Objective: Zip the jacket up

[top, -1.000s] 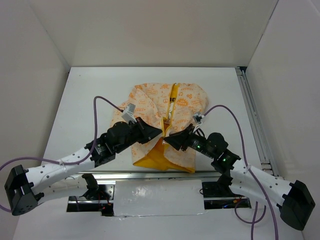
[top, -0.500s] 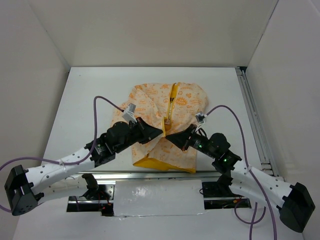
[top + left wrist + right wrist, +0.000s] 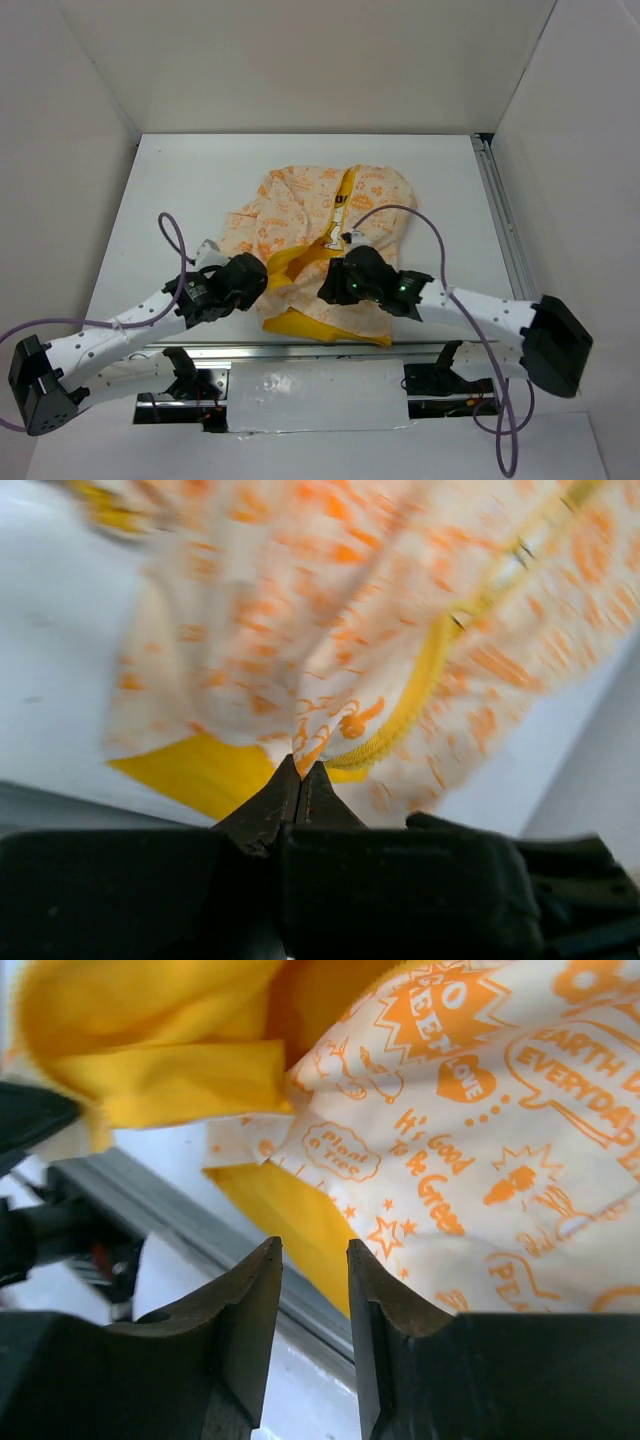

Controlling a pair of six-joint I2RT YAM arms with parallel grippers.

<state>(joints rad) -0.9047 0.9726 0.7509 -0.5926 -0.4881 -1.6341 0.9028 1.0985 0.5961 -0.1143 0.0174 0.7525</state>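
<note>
The jacket [image 3: 375,200] lies mid-table, cream with orange print, its yellow zipper strip [image 3: 346,195] running down the front. Its lower left flap is pulled toward the near left, showing yellow lining [image 3: 290,262]. My left gripper [image 3: 262,282] is shut on a fold of the flap's edge [image 3: 312,742], next to the yellow zipper edge [image 3: 420,675]. My right gripper [image 3: 322,288] is open and empty, and hovers over the jacket's lower hem. In the right wrist view its fingertips [image 3: 270,1260] stand above printed fabric [image 3: 480,1140] and lining [image 3: 290,1220].
A metal rail [image 3: 320,352] runs along the table's near edge, close under the jacket hem; it also shows in the right wrist view [image 3: 180,1210]. Another rail [image 3: 510,240] runs down the right side. White walls enclose the table [image 3: 170,190].
My left gripper has pulled back to the near left with the flap, exposing more yellow lining. My right gripper has turned and come down over the jacket's lower middle.
</note>
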